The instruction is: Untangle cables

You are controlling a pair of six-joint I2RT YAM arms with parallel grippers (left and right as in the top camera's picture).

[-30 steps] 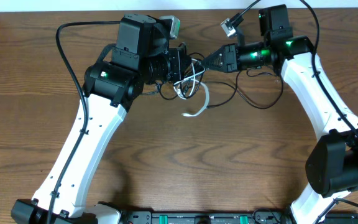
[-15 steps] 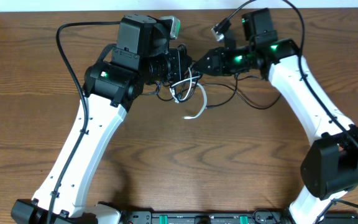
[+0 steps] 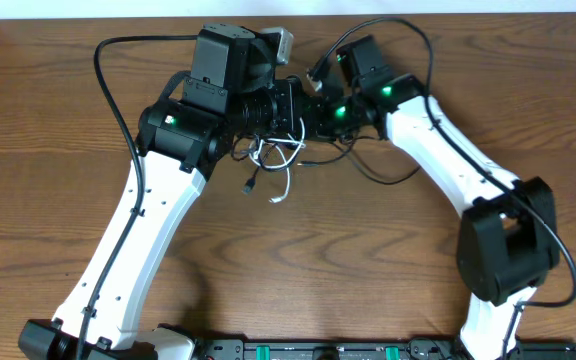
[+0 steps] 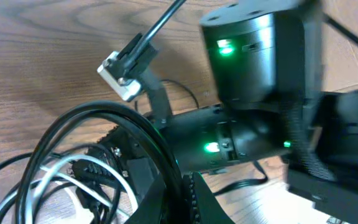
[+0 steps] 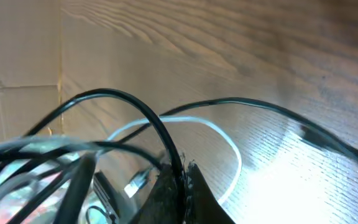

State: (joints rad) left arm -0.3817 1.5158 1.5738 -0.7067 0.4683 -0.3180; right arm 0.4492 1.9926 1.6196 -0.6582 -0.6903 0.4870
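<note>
The cables (image 3: 273,158) form a loose tangle of thin black cords and a white one (image 3: 286,172) hanging above the wooden table, just below both grippers. My left gripper (image 3: 295,104) and right gripper (image 3: 314,110) meet nose to nose above it. In the left wrist view the left gripper (image 4: 174,200) is shut on a black cable (image 4: 86,121), with the white cable (image 4: 51,180) looping beside it. Seen from the right wrist, the right gripper (image 5: 183,186) is shut on a black cable (image 5: 138,109). The white cable (image 5: 219,132) curves behind it.
A black cord (image 3: 388,176) trails on the table under the right arm. Thick arm wires arch over each arm (image 3: 108,85). The right wrist's camera plug (image 4: 126,71) hangs close in front of the left gripper. A black rail (image 3: 318,350) runs along the front edge.
My right arm swung left to meet the left gripper and its jaws closed on a black cable. The tangle shifted left, and the white cable's end dropped lower left.
</note>
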